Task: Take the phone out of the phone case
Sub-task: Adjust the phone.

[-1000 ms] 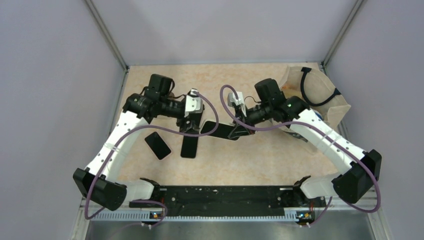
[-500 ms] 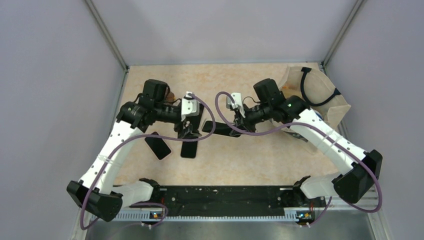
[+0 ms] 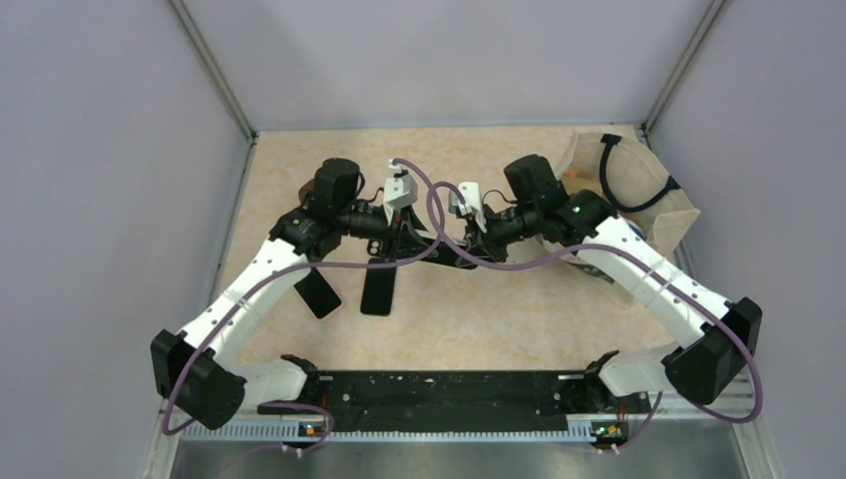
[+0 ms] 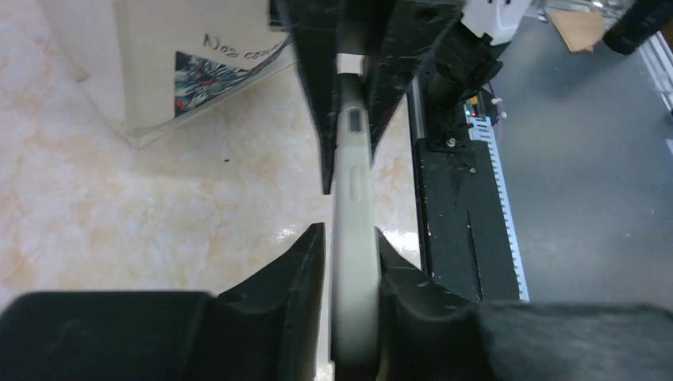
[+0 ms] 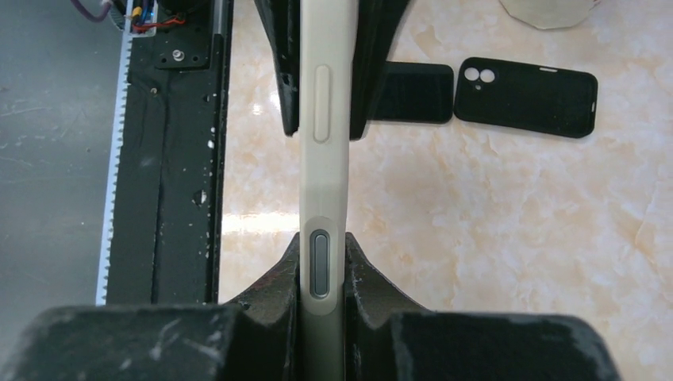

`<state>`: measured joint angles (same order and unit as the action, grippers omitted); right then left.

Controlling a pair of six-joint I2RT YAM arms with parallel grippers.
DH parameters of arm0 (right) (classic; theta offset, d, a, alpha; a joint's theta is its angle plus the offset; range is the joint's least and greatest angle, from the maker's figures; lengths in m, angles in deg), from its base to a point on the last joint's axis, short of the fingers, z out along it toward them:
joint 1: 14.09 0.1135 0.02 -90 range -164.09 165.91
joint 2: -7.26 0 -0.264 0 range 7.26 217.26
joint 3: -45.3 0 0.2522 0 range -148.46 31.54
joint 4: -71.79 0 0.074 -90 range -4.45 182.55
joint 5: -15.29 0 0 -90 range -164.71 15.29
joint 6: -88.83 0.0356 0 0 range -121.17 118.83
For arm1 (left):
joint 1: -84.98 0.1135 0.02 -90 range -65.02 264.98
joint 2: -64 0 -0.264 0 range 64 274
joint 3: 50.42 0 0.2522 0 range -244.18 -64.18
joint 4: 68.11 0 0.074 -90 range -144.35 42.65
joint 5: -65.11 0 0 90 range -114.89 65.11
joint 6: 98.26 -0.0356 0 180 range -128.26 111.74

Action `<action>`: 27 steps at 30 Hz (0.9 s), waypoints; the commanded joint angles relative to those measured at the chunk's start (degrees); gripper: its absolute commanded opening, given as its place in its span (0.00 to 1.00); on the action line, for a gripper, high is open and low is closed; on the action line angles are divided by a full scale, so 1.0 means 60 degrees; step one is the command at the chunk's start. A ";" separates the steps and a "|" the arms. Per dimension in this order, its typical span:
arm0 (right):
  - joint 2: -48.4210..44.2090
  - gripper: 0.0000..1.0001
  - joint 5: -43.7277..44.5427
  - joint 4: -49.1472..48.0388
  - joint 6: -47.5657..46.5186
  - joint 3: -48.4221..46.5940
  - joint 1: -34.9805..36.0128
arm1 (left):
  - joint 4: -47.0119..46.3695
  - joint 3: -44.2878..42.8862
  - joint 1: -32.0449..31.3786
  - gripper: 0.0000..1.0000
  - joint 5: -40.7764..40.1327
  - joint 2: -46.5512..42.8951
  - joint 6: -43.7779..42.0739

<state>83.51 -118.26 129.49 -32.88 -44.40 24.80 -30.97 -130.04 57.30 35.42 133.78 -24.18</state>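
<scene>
Table [image 3: 519,309]: beige marbled top, grey walls around it.
Cased phone [image 5: 321,182]: edge-on, held up above mid-table.
Left gripper [image 4: 350,242]: we see it clamped on the phone's left end.
Right gripper [image 5: 320,246]: pinching the right end tight.

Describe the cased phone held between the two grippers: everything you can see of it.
The cased phone shows edge-on in both wrist views: a slim slab in a matte, pale grey-beige case that looks rubbery. One edge carries a long button and a darker oval button. The right gripper is clamped on one end, the left gripper on the other, each pressing both faces. It seems lifted off the table.
</scene>
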 commanded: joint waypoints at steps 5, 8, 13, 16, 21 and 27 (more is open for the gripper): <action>-0.0049 0.00 -0.0106 -0.1075 0.0384 -0.0572 0.0153 | -0.0930 0.0162 -0.0292 0.00 0.0388 0.0344 0.0621; -0.0178 0.23 0.0149 -0.1258 0.0712 -0.0440 0.0068 | -0.1292 0.0325 -0.0222 0.00 0.0377 0.0080 0.0554; -0.0500 0.72 -0.0217 -0.2004 0.1863 -0.0195 -0.0788 | -0.2213 0.0353 0.0557 0.00 0.0635 -0.0356 0.1402; -0.0698 0.81 -0.0850 -0.2560 0.2502 -0.0097 -0.1338 | -0.3196 0.0413 0.1119 0.00 0.1231 -0.0497 0.2481; -0.0848 0.82 -0.1612 -0.3696 0.3396 0.0266 -0.1835 | -0.6807 0.1206 0.1504 0.00 0.1565 -0.0762 0.5382; -0.0459 0.77 -0.2720 -0.5394 0.4633 0.0628 -0.1970 | -1.2397 0.2780 0.1515 0.00 0.1082 -0.0811 0.9194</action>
<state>79.47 -127.85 105.88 -11.30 -40.43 13.72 -75.34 -117.32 66.33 42.04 130.48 11.95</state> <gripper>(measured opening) 0.800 0.210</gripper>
